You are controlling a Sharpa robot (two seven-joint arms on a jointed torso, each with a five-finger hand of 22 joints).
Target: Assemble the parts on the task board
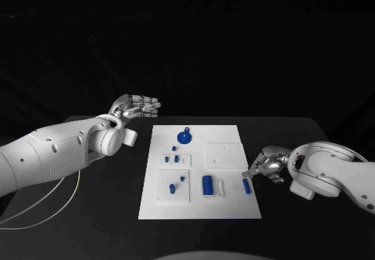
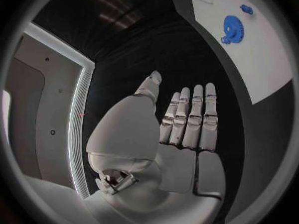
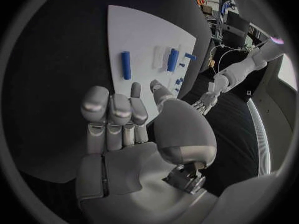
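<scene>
The white task board point(image 1: 226, 135) lies in the middle of the table. On it are a blue gear point(image 1: 184, 136) at the far end, a thick blue block point(image 1: 207, 184) and a blue rod point(image 1: 246, 186) near its right edge. Small blue pegs point(image 1: 172, 188) stand on the left side. My left hand point(image 1: 139, 107) hovers off the board's far left corner, fingers straight, holding nothing; in its wrist view the left hand point(image 2: 181, 129) is seen beside the gear point(image 2: 232, 29). My right hand point(image 1: 265, 168) is at the board's right edge beside the rod, empty, with the rod point(image 3: 125, 64) just beyond the fingertips point(image 3: 112, 104).
Raised white plates point(image 1: 222, 153) sit on the board. A white cable point(image 1: 55, 200) loops on the table at the near left. Black table point(image 1: 312, 135) surrounds the board on all sides.
</scene>
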